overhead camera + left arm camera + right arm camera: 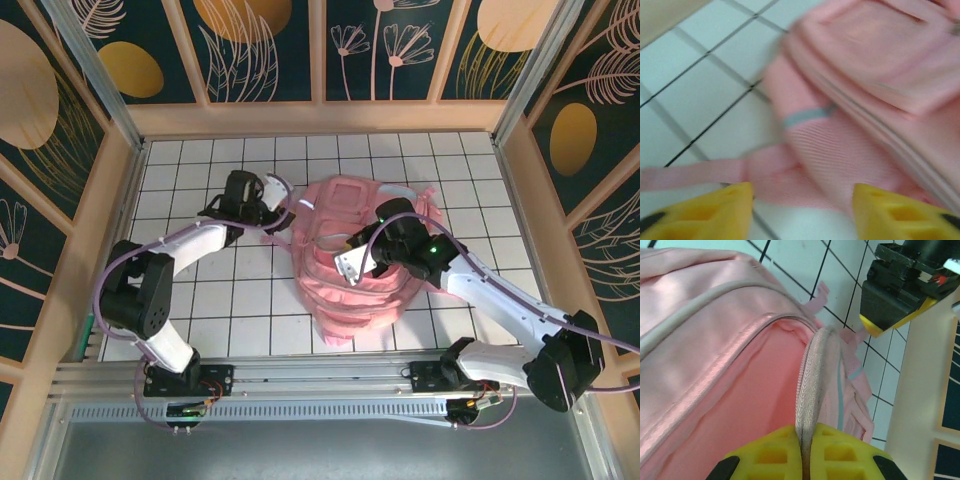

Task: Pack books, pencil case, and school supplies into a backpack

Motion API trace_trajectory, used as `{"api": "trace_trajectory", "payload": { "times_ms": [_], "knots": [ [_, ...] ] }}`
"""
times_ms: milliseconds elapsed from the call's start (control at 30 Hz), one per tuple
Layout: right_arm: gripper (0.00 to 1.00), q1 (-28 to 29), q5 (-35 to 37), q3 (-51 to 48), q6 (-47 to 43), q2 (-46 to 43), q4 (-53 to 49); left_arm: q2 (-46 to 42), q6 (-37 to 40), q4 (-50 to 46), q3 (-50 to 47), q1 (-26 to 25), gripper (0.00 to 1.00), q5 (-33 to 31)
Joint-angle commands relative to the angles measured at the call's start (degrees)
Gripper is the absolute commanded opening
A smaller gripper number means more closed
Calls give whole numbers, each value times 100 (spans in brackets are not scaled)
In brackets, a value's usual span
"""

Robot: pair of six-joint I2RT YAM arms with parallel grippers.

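One pink backpack (340, 215) lies mid-way across the white tiled table (200, 290), main compartment gaping. The right gripper (807, 432) is pinched tight on its zipper edge (810, 370). The left gripper (802, 195) has fingers spread, nothing between them, just beside the backpack's far-left side, near a loose strap (690, 172); left wrist view blurred.

Backpack (345, 305): pink cloth, smooth, soft sheen. Zipper edge (809, 390): woven tape, fine ribbed. Strap (690, 172): matt webbing. Right gripper fingers (765, 456): yellow plastic, matt. Table (230, 300): white tiled surface, smooth. Frame (320, 118): pale wood. Rail (300, 378): bare ridged metal.
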Motion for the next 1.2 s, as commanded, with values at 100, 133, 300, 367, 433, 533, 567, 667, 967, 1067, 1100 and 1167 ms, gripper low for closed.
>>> {"api": "trace_trajectory", "payload": {
  "times_ms": [100, 133, 300, 367, 433, 533, 567, 667, 967, 1067, 1100, 1167],
  "knots": [
    [0, 93, -465, 194, 2181, 338, 729, -999, -2333, -1101, 435, 28, 99, -2698],
    [0, 93, -432, 176, 2409, 392, 861, -1033, -2615, -1579, 582, 113, 99, -2917],
    [0, 16, -334, 43, 2892, 508, 1455, -1081, -3982, -3356, 722, 858, 99, -2786],
    [0, -47, -439, 74, 2941, 582, 1511, -1117, -3980, -3568, 506, 1186, 99, -2643],
    [0, -89, -524, 97, 2986, 649, 1520, -1054, -3771, -3805, 390, 1449, 99, -2766],
    [0, -139, -628, 102, 3028, 696, 1506, -694, -3253, -4370, 460, 1661, 99, -3111],
    [0, -144, -629, 82, 3081, 693, 1541, -559, -3020, -4549, 498, 1672, 99, -3219],
    [0, -222, -613, 54, 3316, 657, 1630, -3, -2379, -5030, 573, 1784, 96, -3487],
    [0, -368, -523, 111, 3519, 518, 1544, 1079, -1924, -4625, 718, 2194, 89, -2691],
    [0, -376, -532, 91, 3495, 454, 1465, 1290, -1875, -4443, 794, 2202, 85, -2472],
    [0, -379, -524, 79, 3481, 439, 1433, 1377, -1863, -4429, 836, 2202, 79, -2389],
    [0, -387, -521, 54, 3461, 394, 1389, 1557, -1811, -4495, 898, 2202, 65, -2117]
  ]
}}
